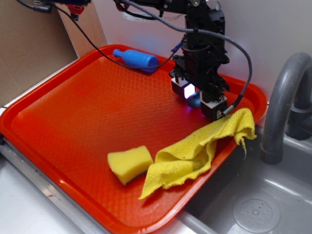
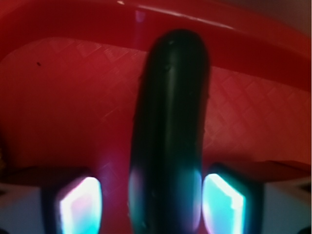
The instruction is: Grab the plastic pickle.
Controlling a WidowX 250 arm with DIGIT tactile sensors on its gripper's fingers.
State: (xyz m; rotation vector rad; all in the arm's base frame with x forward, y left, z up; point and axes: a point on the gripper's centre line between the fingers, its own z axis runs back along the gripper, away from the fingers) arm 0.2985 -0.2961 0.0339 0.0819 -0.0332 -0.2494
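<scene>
- The plastic pickle (image 2: 170,131) lies on the red tray (image 1: 87,107), near the tray's far rim, its length running away from my wrist camera toward that rim.
- My gripper (image 1: 197,100) is down over the pickle, one lit pad on each side of its near end.
- In the wrist view the left pad (image 2: 78,204) stands a little off the pickle, with a strip of tray showing between; the right pad (image 2: 222,202) sits just beside it. I cannot tell whether either pad touches, so the jaws look partly open and not clamped.
- From the exterior view only a small dark rounded bit of the pickle (image 1: 194,101) shows below my fingers; the rest is hidden behind the gripper.
- The pickle's near end is cut off by the wrist picture's lower edge and blurred by glow.
- A blue bottle (image 1: 135,59) lies against the tray's far rim, well apart from the pickle.
- A yellow cloth (image 1: 195,151) drapes over the tray's sink-side edge, near my gripper.
- A yellow sponge (image 1: 129,163) rests on the tray touching the cloth.
</scene>
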